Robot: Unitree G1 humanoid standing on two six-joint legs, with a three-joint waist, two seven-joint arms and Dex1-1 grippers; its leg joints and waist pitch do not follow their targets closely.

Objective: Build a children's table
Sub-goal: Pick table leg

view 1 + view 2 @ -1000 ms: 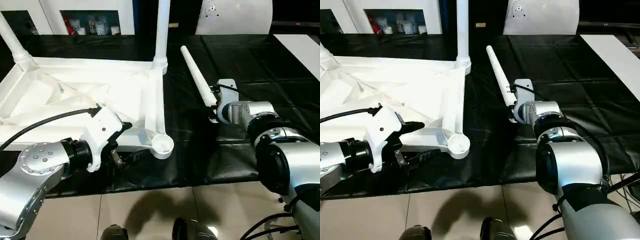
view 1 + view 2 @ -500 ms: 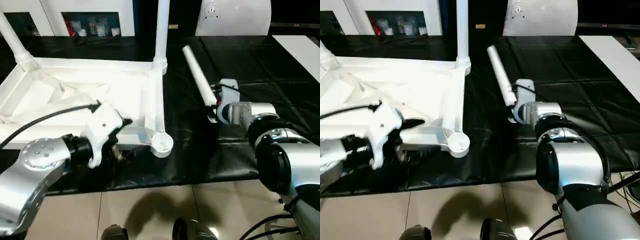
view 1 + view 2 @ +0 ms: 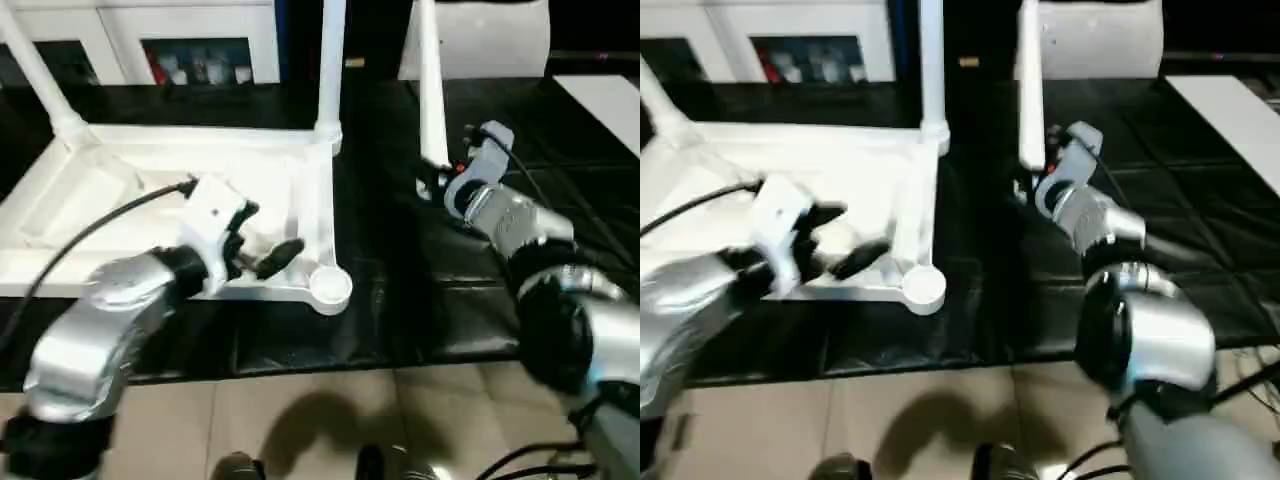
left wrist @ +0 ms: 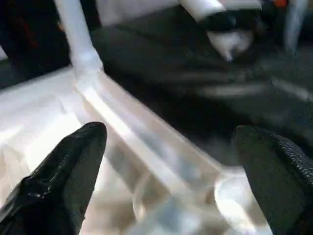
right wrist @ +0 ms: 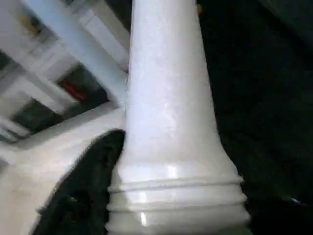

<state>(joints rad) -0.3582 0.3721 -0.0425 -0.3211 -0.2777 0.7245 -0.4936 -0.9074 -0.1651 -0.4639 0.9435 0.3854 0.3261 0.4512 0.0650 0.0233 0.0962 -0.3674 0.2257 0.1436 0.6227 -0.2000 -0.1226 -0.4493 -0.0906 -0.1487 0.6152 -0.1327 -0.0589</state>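
Setting: black-covered desk on a beige tiled floor, white cabinets behind.
Tabletop: large white plastic rectangular tabletop lies upside down on the desk's left part, ribbed underside up, with an empty round corner socket at its near right corner.
Fitted legs: one long tapered white tube leg stands upright in the far right corner socket; another rises, leaning, from the far left corner.
Loose leg: a third white tapered tube leg is held nearly upright above the desk, right of the tabletop, thick ringed end down.
Right tool: right tool is clamped on that leg near its ringed base; in the right wrist view a black finger presses against the tube's side.
Left tool: left tool hovers over the tabletop's near right corner, beside the empty socket, its two black fingers spread wide with nothing between them.
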